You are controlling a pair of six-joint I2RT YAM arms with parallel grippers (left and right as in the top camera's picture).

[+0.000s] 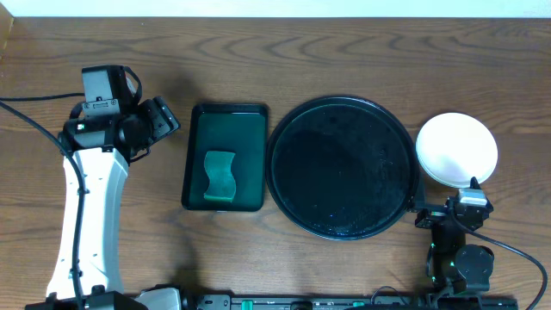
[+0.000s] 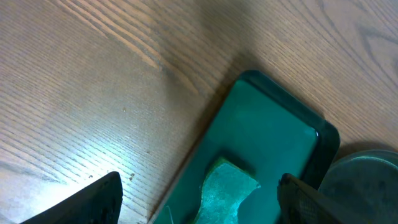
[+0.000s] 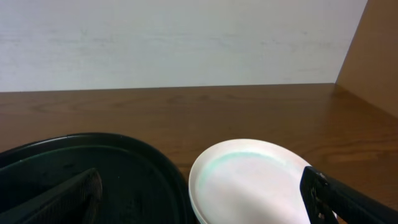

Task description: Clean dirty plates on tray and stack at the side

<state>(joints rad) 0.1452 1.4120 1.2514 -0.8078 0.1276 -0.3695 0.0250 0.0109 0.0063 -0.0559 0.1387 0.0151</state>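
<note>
At the right gripper (image 3: 200, 186) your jaws stood spread wide and held nothing. Just ahead of them and a little below lay the plates (image 3: 249, 177), stacked on the table just beside the right rim of the tray (image 1: 342, 168); I could not count the stack. Being round, they offered no long axis to line up on. Your left gripper (image 2: 199, 196) was open less wide and also empty, aimed at the sponge (image 2: 227, 193), which lay lengthwise in the green tray (image 2: 267, 118), well apart from the plates with the whole tray between. So the right arm was plainly the nearer one to the stack. The tray showed bare, with no plate on it, so I judged the cleaning and stacking done and nothing left for you to reach for.
</note>
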